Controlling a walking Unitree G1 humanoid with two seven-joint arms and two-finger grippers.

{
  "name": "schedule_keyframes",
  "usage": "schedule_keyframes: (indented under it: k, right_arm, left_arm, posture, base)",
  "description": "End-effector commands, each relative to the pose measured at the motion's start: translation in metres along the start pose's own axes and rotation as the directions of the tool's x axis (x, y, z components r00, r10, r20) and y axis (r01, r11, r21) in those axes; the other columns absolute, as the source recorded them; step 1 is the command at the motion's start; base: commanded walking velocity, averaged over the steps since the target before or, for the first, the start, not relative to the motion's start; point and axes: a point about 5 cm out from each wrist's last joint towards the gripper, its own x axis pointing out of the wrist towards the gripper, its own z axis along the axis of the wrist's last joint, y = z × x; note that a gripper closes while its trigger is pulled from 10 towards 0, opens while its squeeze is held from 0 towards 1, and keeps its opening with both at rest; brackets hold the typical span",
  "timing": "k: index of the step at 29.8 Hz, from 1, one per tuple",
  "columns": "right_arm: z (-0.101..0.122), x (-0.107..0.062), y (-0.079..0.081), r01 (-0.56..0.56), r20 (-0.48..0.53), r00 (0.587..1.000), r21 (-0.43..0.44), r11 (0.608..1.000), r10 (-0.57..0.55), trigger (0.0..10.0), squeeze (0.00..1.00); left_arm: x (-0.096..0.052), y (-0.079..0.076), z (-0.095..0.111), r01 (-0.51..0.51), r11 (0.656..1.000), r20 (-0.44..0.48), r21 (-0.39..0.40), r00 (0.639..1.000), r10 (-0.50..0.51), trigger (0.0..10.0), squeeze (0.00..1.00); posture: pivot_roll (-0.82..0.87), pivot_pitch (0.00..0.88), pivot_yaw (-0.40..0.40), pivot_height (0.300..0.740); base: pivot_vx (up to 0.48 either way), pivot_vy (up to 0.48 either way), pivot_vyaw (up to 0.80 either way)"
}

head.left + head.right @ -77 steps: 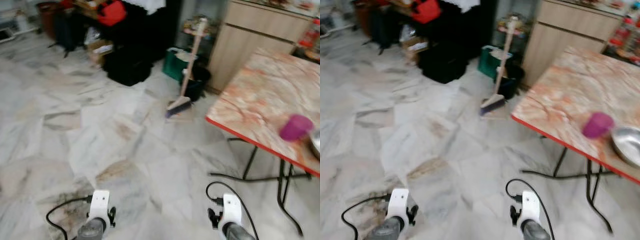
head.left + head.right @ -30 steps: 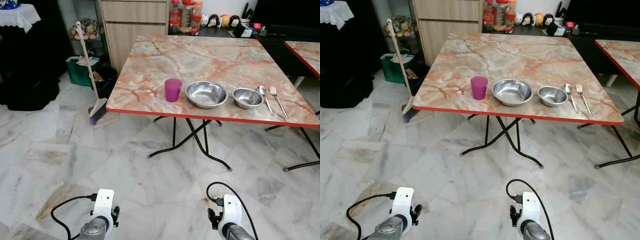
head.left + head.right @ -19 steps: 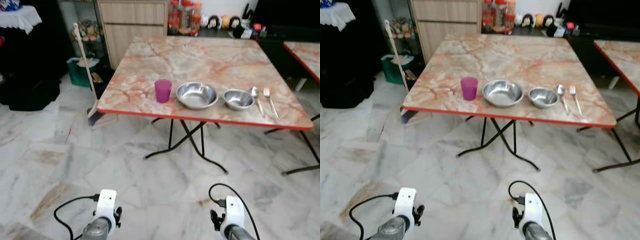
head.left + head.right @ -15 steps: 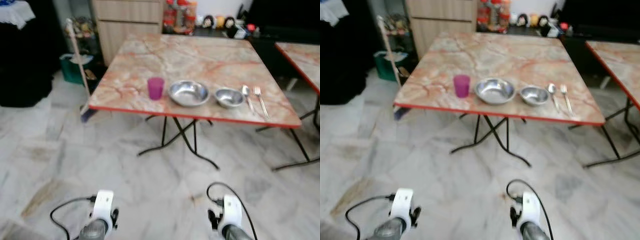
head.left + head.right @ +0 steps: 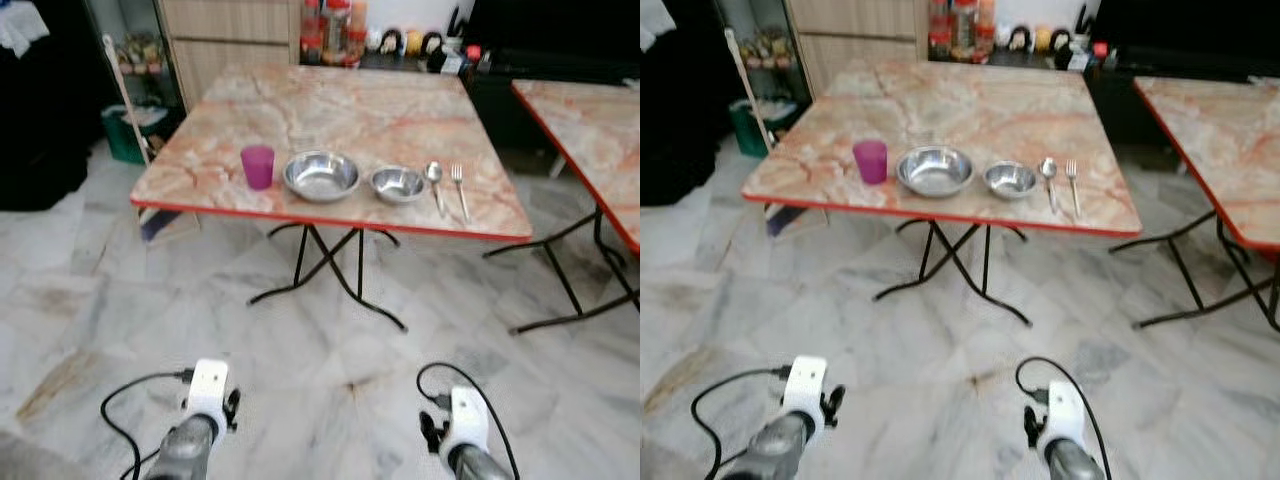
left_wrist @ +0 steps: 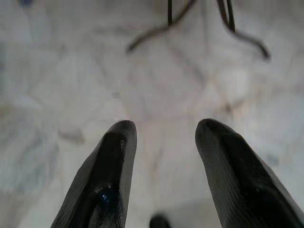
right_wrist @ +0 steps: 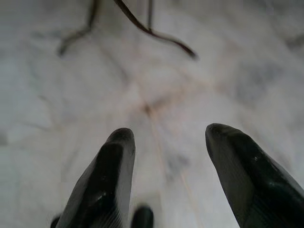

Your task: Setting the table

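I stand on the marble floor (image 5: 90,300), well apart from the bench (image 5: 340,110), with both arms low in front of me. My left tool (image 6: 161,142) and right tool (image 7: 166,147) hang over bare floor with their black fingers spread wide and nothing between them, which I judge suits walking up before any reach. The table things lie in a row near the bench's near edge: a purple cup (image 5: 257,166) at my left, then a large steel bowl (image 5: 321,175), a small bowl (image 5: 398,183), a spoon (image 5: 435,180) and a fork (image 5: 459,188). That row near the edge should put them within my reach once I am close. A broom (image 5: 125,110) leans beside the bench's left corner; I should keep clear of it.
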Motion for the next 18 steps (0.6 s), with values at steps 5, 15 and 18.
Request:
schedule_keyframes:
  k: [5,15,18]
  right_arm:
    - [0.029,0.004,-0.007,0.042,0.149,0.988,0.026,0.999,-0.045,10.0,0.0]
    - [0.061,0.012,0.007,-0.002,0.242,0.97,0.04,0.999,-0.008,10.0,0.0]
    - [0.043,0.011,0.006,0.01,0.153,0.988,0.027,1.0,-0.014,10.0,0.0]
  left_arm:
    - [0.006,0.004,0.031,-0.02,0.997,0.164,-0.08,0.986,0.033,10.0,0.0]
    - [0.014,-0.019,0.078,0.069,0.993,0.364,-0.091,0.931,-0.032,10.0,0.0]
    - [0.015,-0.022,0.085,0.065,0.992,0.391,-0.111,0.92,-0.016,10.0,0.0]
  posture:
    - [0.05,0.039,-0.045,0.74]
    - [0.05,0.07,-0.047,0.74]
    - [0.06,0.073,-0.055,0.74]
  base:
    - [0.0,0.0,0.0]
    - [0.0,0.0,0.0]
    - [0.0,0.0,0.0]
